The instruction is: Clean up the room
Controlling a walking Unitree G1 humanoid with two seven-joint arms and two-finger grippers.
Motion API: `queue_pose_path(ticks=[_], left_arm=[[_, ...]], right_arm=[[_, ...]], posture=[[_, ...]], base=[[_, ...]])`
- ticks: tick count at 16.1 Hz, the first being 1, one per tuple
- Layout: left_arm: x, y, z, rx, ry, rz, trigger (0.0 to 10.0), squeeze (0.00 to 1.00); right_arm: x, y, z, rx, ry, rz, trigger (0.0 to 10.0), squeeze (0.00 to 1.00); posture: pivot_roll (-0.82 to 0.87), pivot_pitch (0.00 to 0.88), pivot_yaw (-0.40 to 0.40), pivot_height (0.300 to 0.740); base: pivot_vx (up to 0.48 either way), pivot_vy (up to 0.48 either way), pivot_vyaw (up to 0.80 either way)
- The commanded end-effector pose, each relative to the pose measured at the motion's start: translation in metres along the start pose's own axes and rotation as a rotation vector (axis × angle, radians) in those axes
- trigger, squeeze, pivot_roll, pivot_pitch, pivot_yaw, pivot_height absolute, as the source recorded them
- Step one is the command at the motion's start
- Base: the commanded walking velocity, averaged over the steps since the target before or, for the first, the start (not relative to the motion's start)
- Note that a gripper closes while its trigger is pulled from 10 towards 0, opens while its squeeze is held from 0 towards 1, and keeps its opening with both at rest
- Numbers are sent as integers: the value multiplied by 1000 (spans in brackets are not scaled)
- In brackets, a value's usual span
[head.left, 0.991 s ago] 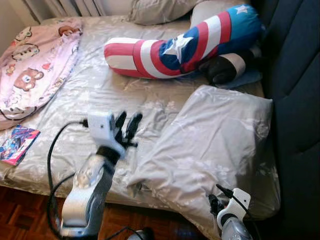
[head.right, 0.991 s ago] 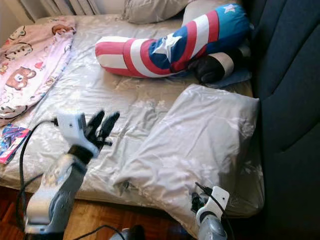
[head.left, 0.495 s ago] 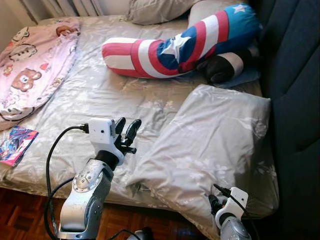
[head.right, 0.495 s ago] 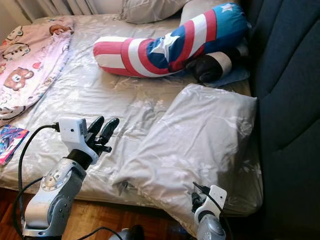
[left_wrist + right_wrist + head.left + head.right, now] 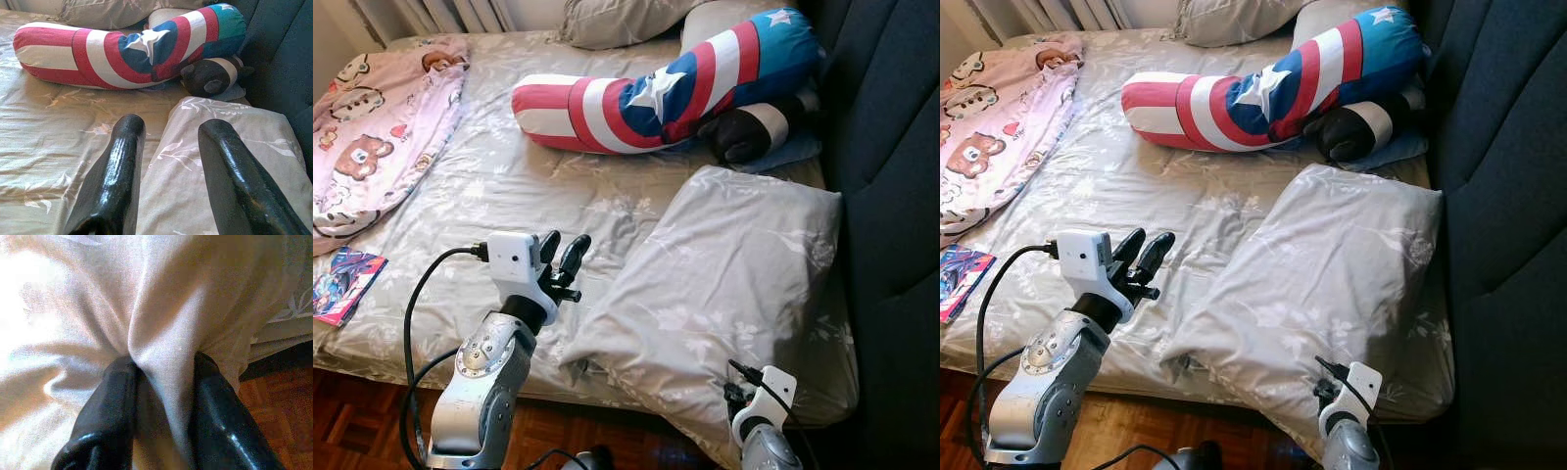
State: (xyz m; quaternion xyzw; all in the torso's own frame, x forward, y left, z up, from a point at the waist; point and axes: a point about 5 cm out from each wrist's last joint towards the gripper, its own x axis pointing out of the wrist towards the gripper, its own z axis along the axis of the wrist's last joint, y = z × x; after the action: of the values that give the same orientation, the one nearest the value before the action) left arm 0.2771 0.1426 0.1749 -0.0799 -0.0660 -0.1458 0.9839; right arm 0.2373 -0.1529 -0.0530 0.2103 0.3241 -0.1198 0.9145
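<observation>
A grey flowered pillow (image 5: 734,284) lies askew on the bed's near right part, one corner hanging over the front edge. My right gripper (image 5: 161,382) is shut on a fold of that pillow's cloth at the near edge; its wrist (image 5: 759,406) shows below the pillow. My left gripper (image 5: 563,257) hovers open over the sheet, just left of the pillow's lower left corner, with nothing between its fingers (image 5: 122,161).
A red, white and blue star bolster (image 5: 656,93) lies across the bed's far side, a black plush toy (image 5: 749,132) beside it. A pink bear-print blanket (image 5: 372,127) covers the far left. A colourful book (image 5: 347,282) sits near the left edge. A dark headboard (image 5: 891,147) stands right.
The view has shifted slightly. My left gripper has eased a little lower and nearer the pillow's corner. My right gripper has stayed shut on the pillow.
</observation>
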Motion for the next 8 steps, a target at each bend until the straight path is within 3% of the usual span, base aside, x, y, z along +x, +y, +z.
queue_pose_path(ticks=[1, 6, 8], left_arm=[[-3, 3, -4, 19, 18, 10, 10000, 0], [-2, 3, -8, 19, 27, 15, 10000, 0], [2, 3, -13, 19, 30, 16, 10000, 0]], right_arm=[[-5, 5, -20, 17, 65, 9, 0, 0], [-4, 0, -15, 23, 50, -12, 0, 0], [-2, -9, -5, 9, 19, -33, 0, 0]], posture=[[199, 231, 101, 740], [184, 216, 92, 740], [157, 191, 81, 740]], base=[[0, 0, 0], [0, 0, 0], [0, 0, 0]])
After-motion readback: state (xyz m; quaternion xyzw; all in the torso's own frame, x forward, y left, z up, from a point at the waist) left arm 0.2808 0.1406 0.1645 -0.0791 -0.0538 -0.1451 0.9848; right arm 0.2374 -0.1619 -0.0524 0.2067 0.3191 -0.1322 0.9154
